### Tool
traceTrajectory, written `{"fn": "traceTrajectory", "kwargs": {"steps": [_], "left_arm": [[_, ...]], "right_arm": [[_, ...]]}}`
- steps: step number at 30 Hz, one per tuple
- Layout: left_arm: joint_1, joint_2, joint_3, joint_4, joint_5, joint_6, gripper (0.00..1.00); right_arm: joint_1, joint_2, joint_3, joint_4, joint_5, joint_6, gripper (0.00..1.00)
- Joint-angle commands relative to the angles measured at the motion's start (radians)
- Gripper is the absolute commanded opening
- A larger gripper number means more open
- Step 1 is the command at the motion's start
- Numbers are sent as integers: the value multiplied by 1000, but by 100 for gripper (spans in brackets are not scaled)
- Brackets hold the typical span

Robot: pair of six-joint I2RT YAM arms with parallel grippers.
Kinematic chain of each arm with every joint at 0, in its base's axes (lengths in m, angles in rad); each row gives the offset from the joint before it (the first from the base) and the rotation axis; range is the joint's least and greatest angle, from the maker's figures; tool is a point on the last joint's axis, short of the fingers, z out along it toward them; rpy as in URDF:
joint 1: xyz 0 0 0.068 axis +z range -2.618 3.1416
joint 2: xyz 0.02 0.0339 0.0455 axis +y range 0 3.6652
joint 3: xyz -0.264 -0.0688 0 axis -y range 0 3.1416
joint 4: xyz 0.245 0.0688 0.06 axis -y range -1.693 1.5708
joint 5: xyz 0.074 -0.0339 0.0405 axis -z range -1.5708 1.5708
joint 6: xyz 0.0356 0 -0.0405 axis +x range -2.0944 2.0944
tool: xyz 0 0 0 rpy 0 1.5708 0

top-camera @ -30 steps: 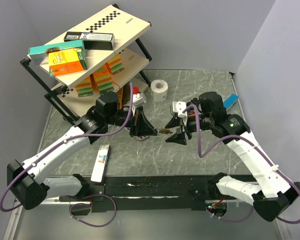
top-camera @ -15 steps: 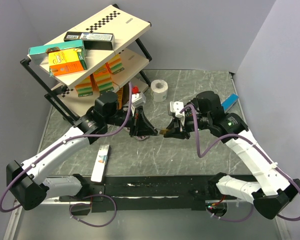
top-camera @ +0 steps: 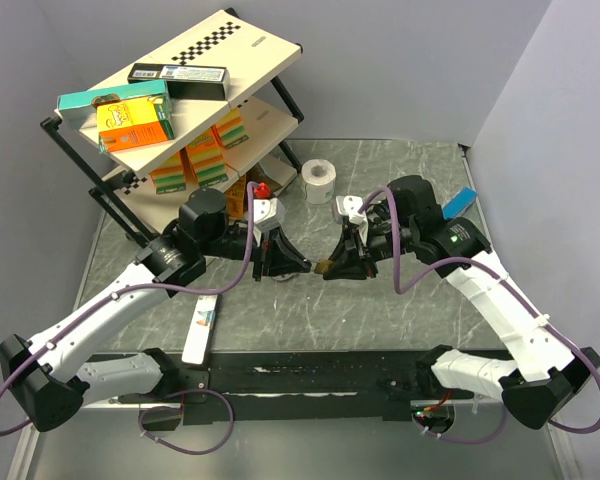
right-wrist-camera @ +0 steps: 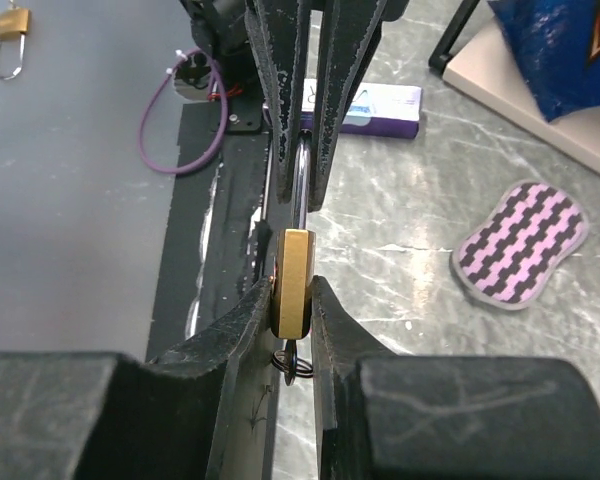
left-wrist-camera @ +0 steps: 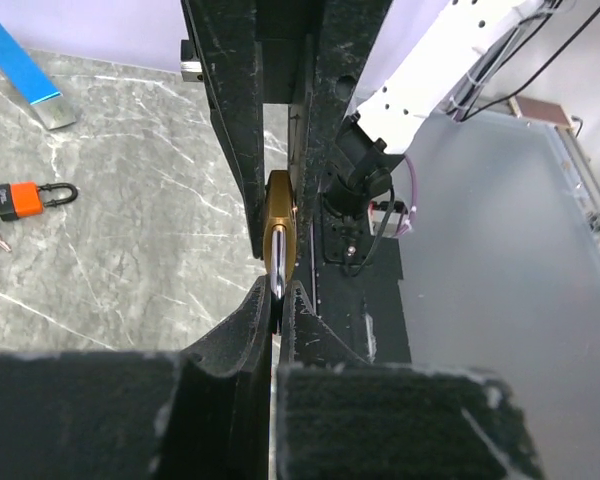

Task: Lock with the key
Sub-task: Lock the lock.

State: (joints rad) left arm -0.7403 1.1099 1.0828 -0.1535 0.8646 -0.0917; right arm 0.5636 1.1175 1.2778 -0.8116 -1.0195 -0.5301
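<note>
Broadly, the marble worktop [top-camera: 410,170] spreads beneath the brass padlock [right-wrist-camera: 294,275], which is held up near its middle. The three-tier shelf rack [top-camera: 260,50] stands behind and to the left of the padlock. A long white carton [top-camera: 201,325] lies in front of the padlock to the left, and a toilet roll [top-camera: 321,180] sits just behind it. The left end effector [left-wrist-camera: 277,298] is pressed together on the padlock's steel shackle. The right end effector [right-wrist-camera: 293,300] pinches the padlock's brass body. A small dark ring [right-wrist-camera: 286,366] hangs under the padlock; whether a key is on it I cannot tell.
</note>
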Motion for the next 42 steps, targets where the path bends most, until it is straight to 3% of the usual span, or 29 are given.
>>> {"fn": "traceTrajectory", "kwargs": {"steps": [1,7,17,28,35,42], "left_arm": [[-14,11,40,3,-15,63,1],[-7,47,95,-126,4,72,18],[-1,18,112,-178,-32,127,30],[-1,14,131,-162,-35,132,25],[-1,13,120,-164,-30,125,10],[-1,8,112,-179,-36,129,13]], "right_arm": [[10,-1,43,35,-74,36,0],[12,-24,14,42,-27,27,0],[9,-31,8,32,-7,18,0],[10,-16,14,28,-7,15,0],[10,-9,18,45,-10,28,0],[9,-7,23,38,-4,21,0]]}}
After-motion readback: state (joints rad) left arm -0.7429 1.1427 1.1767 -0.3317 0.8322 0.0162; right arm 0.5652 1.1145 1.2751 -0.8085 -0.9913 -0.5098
